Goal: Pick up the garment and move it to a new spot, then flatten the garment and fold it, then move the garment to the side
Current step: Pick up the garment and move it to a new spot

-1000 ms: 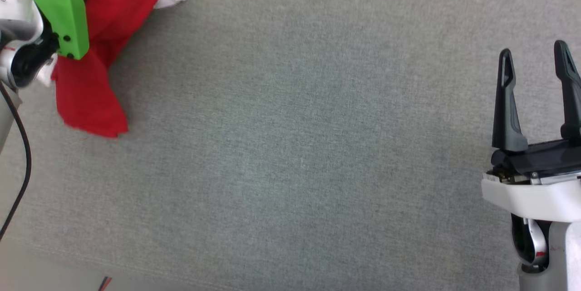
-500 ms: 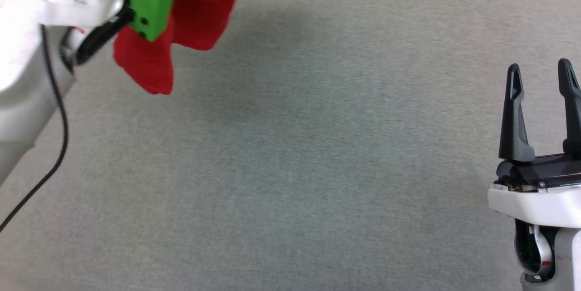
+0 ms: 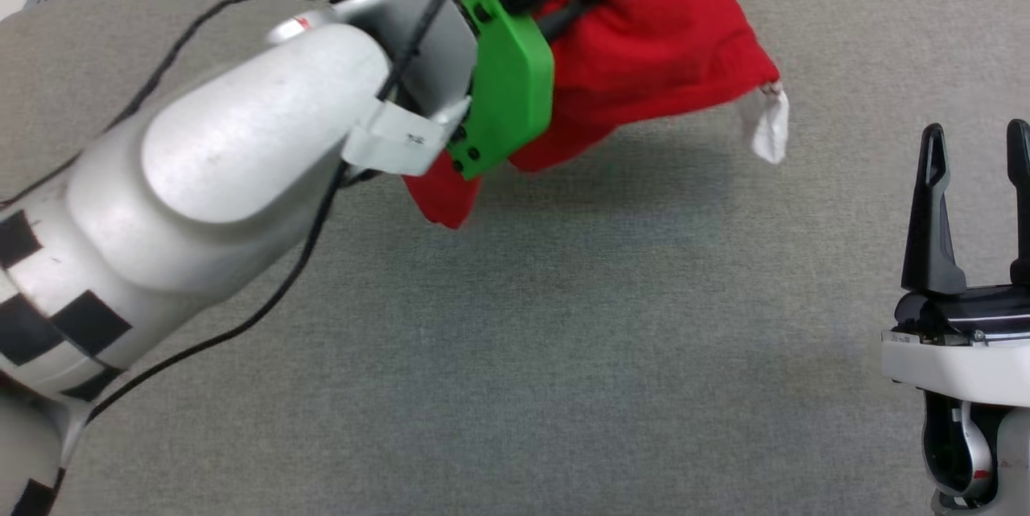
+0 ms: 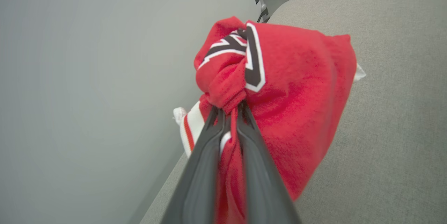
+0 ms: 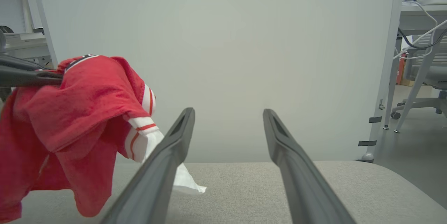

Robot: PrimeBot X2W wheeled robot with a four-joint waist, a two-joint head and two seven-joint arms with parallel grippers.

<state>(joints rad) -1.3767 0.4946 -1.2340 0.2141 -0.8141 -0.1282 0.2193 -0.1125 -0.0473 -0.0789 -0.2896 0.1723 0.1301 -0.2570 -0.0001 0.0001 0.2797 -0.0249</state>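
The garment (image 4: 297, 112), a red jersey with black white-outlined lettering and white striped-trim sleeves, hangs bunched above the grey padded table (image 3: 563, 339). My left gripper (image 4: 228, 110) is shut on a gathered fold of it, near the lettering. In the head view the garment (image 3: 644, 57) dangles at the top centre, past the green bracket on my left wrist, with a white sleeve (image 3: 768, 125) drooping right. From the right wrist view the garment (image 5: 80, 112) hangs at the left, its sleeve hanging above the table. My right gripper (image 3: 977, 130) stands open at the lower right, holding nothing.
A pale partition wall (image 5: 227, 42) rises right behind the table's far edge. An office chair (image 5: 429, 84) and a desk with cables stand beyond the table's right end. A black cable (image 3: 241, 323) runs along my left forearm.
My left arm has swung the held garment rightwards, from the table's left side towards its far middle. The head camera has tilted up, bringing the far edge into view. The right gripper has stayed open.
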